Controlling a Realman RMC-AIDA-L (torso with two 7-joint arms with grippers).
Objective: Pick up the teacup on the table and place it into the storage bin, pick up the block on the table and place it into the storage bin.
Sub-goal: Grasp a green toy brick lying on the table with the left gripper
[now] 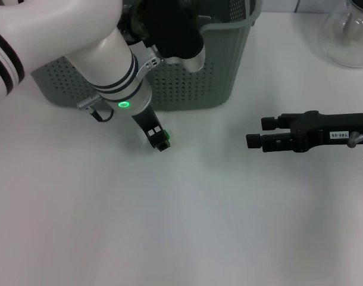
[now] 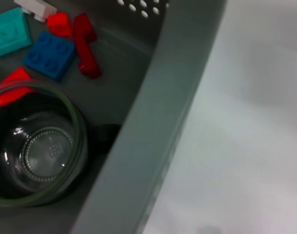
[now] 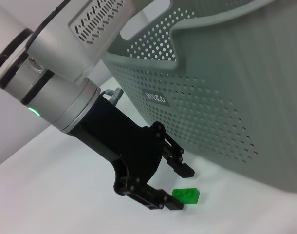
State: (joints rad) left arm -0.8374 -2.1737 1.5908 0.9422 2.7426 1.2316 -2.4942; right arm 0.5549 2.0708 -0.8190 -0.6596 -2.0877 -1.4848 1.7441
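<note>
The grey-green perforated storage bin (image 1: 193, 83) stands at the back of the white table. In the left wrist view, a glass teacup (image 2: 36, 156) sits upright on the bin's floor, just inside its rim (image 2: 153, 136). A small green block (image 3: 187, 196) lies on the table just in front of the bin. My left gripper (image 1: 160, 142) is down at the table, open, and the block sits at its fingertips (image 3: 163, 202). In the head view the gripper hides nearly all of the block. My right gripper (image 1: 253, 132) hovers open and empty over the table's right side.
Blue (image 2: 50, 54), teal (image 2: 9, 31) and red (image 2: 85, 44) blocks lie on the bin floor beyond the teacup. A clear glass vessel (image 1: 348, 33) stands at the back right. My left arm reaches across the bin's front wall, which carries a small label (image 3: 156, 97).
</note>
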